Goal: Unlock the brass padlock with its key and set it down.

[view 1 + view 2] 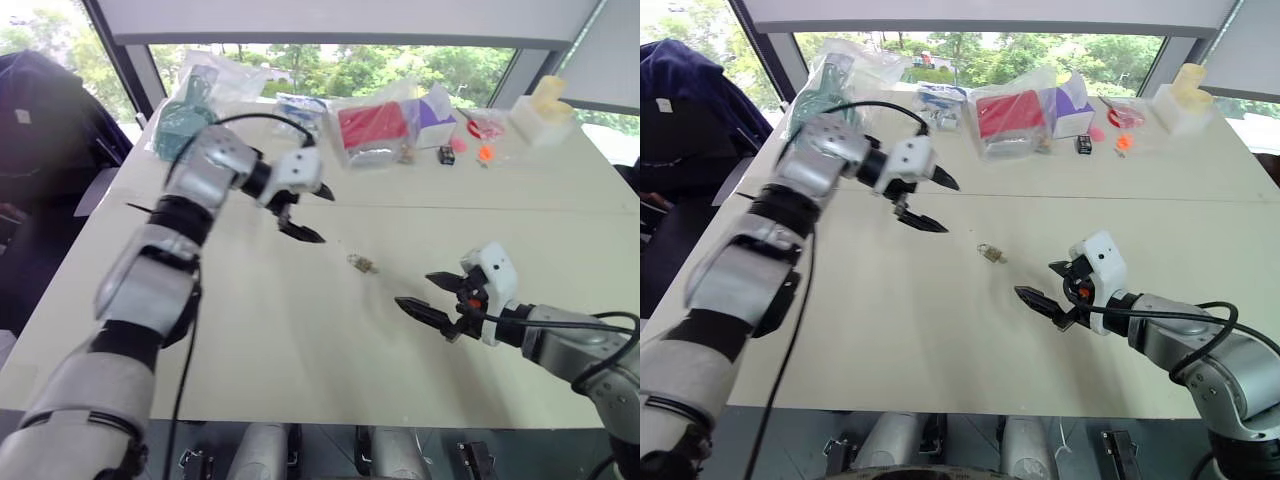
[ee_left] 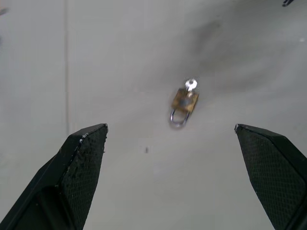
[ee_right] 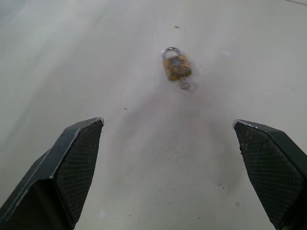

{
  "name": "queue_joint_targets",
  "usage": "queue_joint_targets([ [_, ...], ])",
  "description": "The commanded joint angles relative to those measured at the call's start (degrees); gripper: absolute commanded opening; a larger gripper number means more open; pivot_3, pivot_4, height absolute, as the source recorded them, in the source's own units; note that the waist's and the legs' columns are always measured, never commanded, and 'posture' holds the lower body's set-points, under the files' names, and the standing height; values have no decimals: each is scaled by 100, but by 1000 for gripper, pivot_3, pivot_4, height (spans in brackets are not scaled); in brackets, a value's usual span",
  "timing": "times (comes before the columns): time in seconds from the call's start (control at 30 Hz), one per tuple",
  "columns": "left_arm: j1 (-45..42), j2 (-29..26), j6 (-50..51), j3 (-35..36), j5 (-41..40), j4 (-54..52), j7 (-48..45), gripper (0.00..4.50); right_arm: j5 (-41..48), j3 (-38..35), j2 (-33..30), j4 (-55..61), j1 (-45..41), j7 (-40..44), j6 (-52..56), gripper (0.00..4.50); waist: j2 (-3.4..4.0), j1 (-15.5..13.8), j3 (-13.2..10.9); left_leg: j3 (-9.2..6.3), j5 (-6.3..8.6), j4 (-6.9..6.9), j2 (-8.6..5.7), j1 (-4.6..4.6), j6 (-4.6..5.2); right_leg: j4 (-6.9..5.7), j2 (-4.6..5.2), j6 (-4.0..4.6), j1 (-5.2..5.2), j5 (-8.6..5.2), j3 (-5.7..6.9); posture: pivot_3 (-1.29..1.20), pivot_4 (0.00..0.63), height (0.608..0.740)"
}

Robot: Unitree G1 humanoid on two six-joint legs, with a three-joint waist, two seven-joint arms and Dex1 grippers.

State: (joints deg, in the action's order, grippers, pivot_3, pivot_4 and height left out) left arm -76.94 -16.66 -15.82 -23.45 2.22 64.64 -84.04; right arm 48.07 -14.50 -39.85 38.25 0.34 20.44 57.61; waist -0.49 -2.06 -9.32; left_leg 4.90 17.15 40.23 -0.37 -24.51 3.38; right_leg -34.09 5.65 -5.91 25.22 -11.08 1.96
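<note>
Approaching stage — both end effectors, left [image 1: 305, 213] and right [image 1: 428, 295], gape wide and empty; next, pinch the brass padlock [image 1: 362, 263] mid-frame on the worktop [image 1: 300, 340].

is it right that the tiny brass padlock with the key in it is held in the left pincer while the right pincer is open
Not quite. The tiny brass padlock with the small silvery key in it lies on the white table between the two arms, held by neither. The left pincer is open, as the left wrist view shows. The right pincer is open, as stated.
</note>
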Motion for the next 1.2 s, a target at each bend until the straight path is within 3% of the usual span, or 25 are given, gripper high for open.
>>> queue_joint_targets([
  [0.03, -289, 545, -522, -105, 531, 692, 398, 4410, 128, -226, 346, 593, 243, -515, -12, 4500, 0, -18, 0, -2, 0, 0, 1, 0, 1, 1, 0, -3, 2, -1, 1, 0, 150, 740],
  [0.3, -301, 1364, -485, -303, 1522, 1301, 1443, 4410, 170, -500, 863, 1140, 887, -1277, -53, 4500, -2, -14, -1, -10, 0, 5, 9, 4, 0, -6, -2, -5, 2, -1, 1, 0, 150, 740],
  [0.77, -191, 1528, 172, -398, 2315, 1491, 1407, 4410, 248, -371, 1509, 2001, 1870, -2203, -247, 4500, -2, -10, 3, -13, 0, 6, 13, 7, 0, -8, -4, -5, -1, -2, 2, 0, 150, 740],
  [0.87, -162, 1557, 230, -432, 2433, 1497, 1316, 3238, 245, -310, 1560, 2090, 1973, -2319, -293, 4500, -2, -12, 6, -12, 0, 6, 14, 8, 0, -8, -6, -5, -1, -2, 2, 0, 150, 740],
  [1.03, -74, 1499, 323, -600, 2729, 1516, 961, 834, 289, -345, 1568, 2112, 2084, -2390, -392, 4500, -5, 4, 11, -13, 0, 10, 15, 13, 0, -8, -6, -3, -8, -3, 2, 0, 150, 740],
  [1.07, -74, 1476, 371, -619, 2773, 1517, 915, 660, 315, -365, 1552, 2078, 2061, -2385, -405, 4500, -5, 15, 12, -13, 0, 9, 16, 13, 0, -7, -7, -3, -8, -3, 2, 0, 150, 740],
  [1.2, -84, 1349, 269, -495, 2678, 1468, 698, 660, 462, -356, 1516, 1895, 1819, -2366, -428, 4500, -6, 123, 12, -14, 1, 7, 22, 14, 0, -9, -12, -4, -5, -3, 2, 0, 150, 740],
])
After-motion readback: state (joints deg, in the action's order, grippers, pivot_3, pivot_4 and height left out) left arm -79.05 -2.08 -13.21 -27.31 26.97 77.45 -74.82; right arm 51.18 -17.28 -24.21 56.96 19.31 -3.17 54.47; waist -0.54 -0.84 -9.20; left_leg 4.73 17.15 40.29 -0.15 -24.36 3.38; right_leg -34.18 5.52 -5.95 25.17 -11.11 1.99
